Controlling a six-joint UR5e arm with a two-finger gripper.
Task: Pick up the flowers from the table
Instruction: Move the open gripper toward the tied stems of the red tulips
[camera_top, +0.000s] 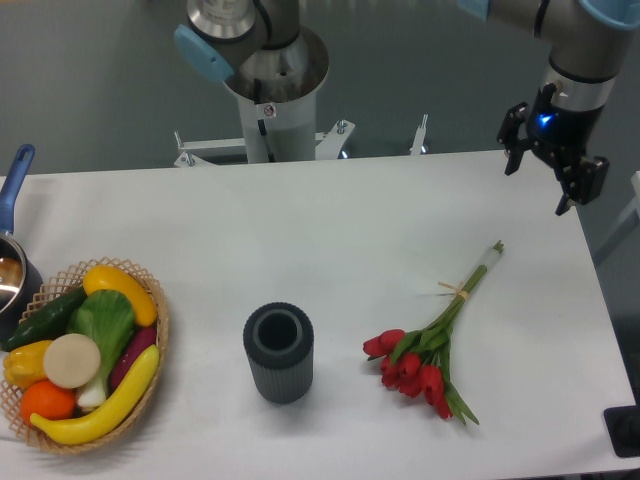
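hovering my black two-finger gripper (540, 175) above the far right corner of the white rounded-corner table (330, 220), fingers spread apart with nothing between them. i see the small bunch of red tulip flowers (432, 340) lying flat on the right side, well apart from the gripper, blooms toward the near edge, green stems with a pale band pointing to the back right. dark ribbed cylindrical vase (278, 352) stands upright left of them, woven basket of fruit and vegetables (85, 358) at the left edge.
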